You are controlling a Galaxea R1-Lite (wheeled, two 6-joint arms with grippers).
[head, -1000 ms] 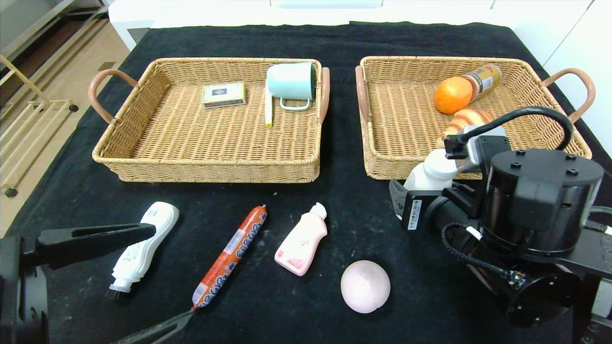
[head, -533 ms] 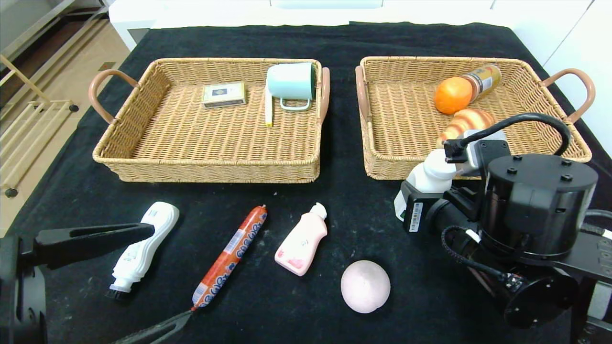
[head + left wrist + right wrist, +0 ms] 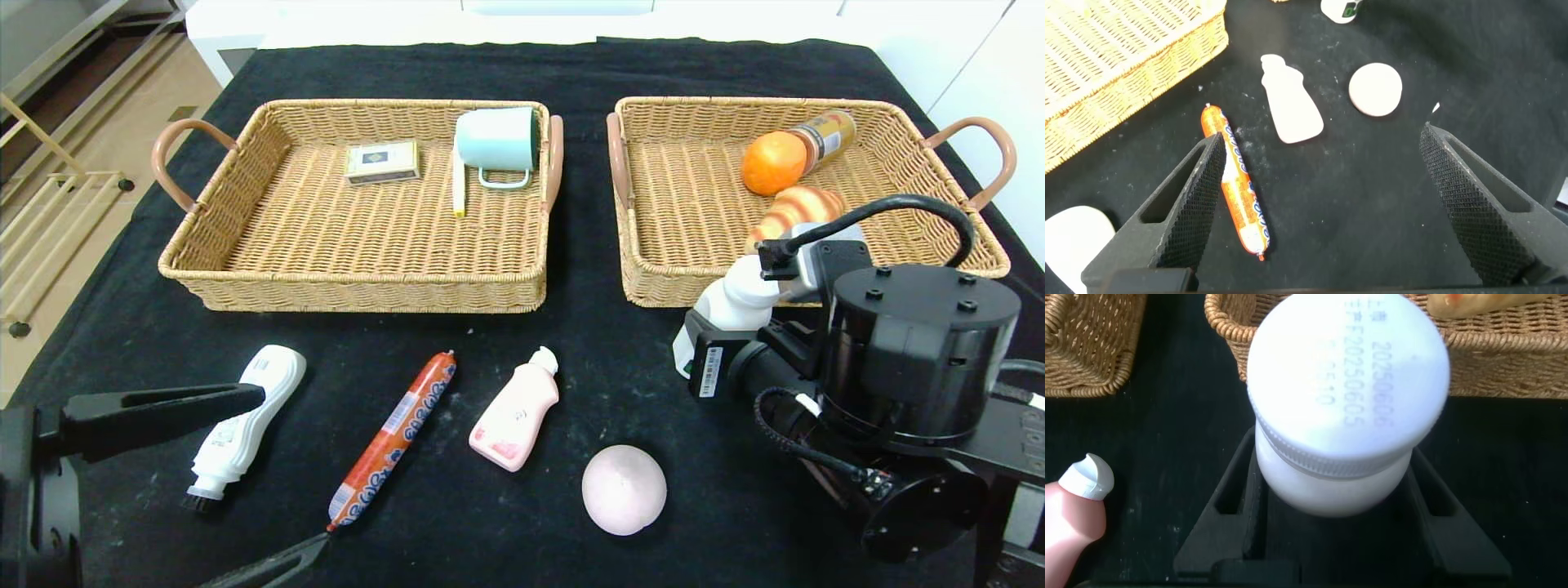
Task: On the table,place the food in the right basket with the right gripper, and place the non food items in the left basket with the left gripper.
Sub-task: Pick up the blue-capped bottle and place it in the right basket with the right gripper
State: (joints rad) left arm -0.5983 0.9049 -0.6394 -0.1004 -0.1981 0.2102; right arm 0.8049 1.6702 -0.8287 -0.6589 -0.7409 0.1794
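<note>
Head view — right pincer [image 3: 718, 314], closed on a white screw-capped plastic bottle [image 3: 739, 296], has eased slightly down and inward over the last second and sits just before the right wicker basket [image 3: 653, 278]; drop-off likely next. Left pincer [image 3: 245, 482] idles low over the black-clothed bench [image 3: 571, 73].

Left wrist view — left fingers [image 3: 1184, 212] spread wide, empty, above an orange sausage stick [image 3: 1237, 192].

Right wrist view — bottle's cap faces up at the camera; long axis runs along the line of sight.
</note>
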